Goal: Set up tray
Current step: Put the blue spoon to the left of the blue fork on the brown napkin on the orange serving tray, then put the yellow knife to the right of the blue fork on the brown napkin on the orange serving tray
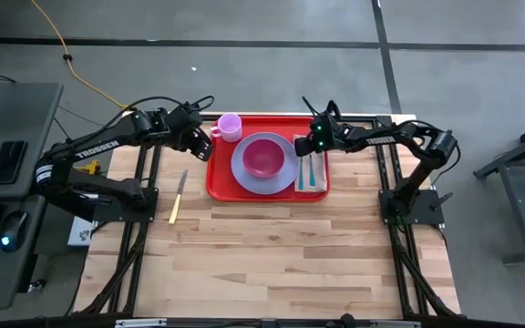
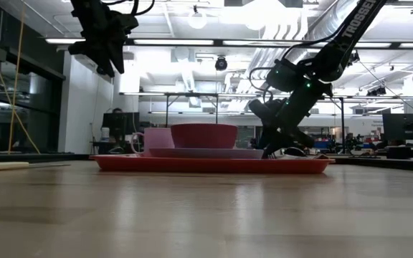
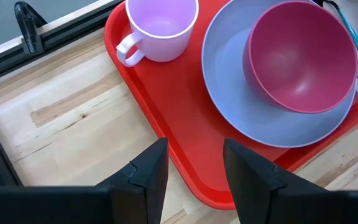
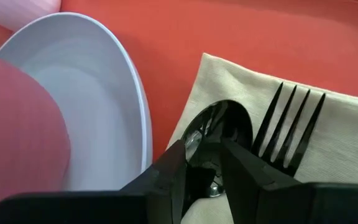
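Note:
The red tray [image 1: 221,182] lies at the table's far middle. On it are a lavender plate [image 1: 242,178] holding a pink bowl [image 1: 262,157], a pale pink mug [image 1: 230,126] at the far left corner, and a tan napkin [image 4: 347,143] on the right. A fork [image 4: 291,124] lies on the napkin. Beside it is a dark spoon [image 4: 219,124], with my right gripper [image 4: 202,146] part open around it low over the napkin. My left gripper [image 3: 194,146] hangs open above the tray's left edge [image 3: 160,112], touching nothing. My right gripper has the spoon's neck [image 4: 207,158], just behind the bowl, between its two parted fingers. The fingers slant down from the table's right side. The spoon's bowl sits low over the napkin's left part; I cannot tell whether it rests on the cloth. The fingers hide only part of the handle.
A knife with a pale handle [image 1: 179,196] lies on the bare wood left of the tray. Dark frame rails run along the table's left and right sides. The near half of the table is open wood.

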### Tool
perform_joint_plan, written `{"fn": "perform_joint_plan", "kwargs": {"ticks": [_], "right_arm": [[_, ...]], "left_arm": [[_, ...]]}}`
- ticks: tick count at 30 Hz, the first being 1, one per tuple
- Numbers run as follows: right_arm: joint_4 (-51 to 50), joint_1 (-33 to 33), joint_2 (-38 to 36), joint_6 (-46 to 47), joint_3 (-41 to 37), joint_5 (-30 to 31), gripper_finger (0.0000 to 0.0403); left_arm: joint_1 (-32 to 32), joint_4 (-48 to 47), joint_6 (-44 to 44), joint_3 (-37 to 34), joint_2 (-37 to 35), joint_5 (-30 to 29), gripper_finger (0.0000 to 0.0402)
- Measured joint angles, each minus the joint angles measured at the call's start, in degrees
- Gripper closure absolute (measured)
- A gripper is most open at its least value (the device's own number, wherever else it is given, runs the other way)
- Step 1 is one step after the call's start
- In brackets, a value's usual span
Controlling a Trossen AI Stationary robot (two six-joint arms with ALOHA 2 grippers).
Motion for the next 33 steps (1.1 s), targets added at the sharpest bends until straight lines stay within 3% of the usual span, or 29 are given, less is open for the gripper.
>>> {"fn": "perform_joint_plan", "kwargs": {"ticks": [14,20,27,33], "right_arm": [[0.74,-0.33,-2.18,-1.09,0.0,-1.92,0.0323],[1.29,-1.54,-9.61,-4.67,0.0,-1.42,0.0327],[0.42,-1.9,-20.15,-11.43,0.0,-1.46,0.0329],[-6.83,-1.88,-30.23,-14.72,0.0,-1.39,0.0333]], "left_arm": [[0.0,-2.75,1.24,0.0,0.0,0.07,0.022],[0.0,-8.02,1.09,0.0,-0.02,2.15,0.022],[-0.04,-7.9,0.81,0.0,-0.55,3.37,0.022],[-3.0,-7.44,0.02,0.01,-2.58,5.51,0.022]]}}
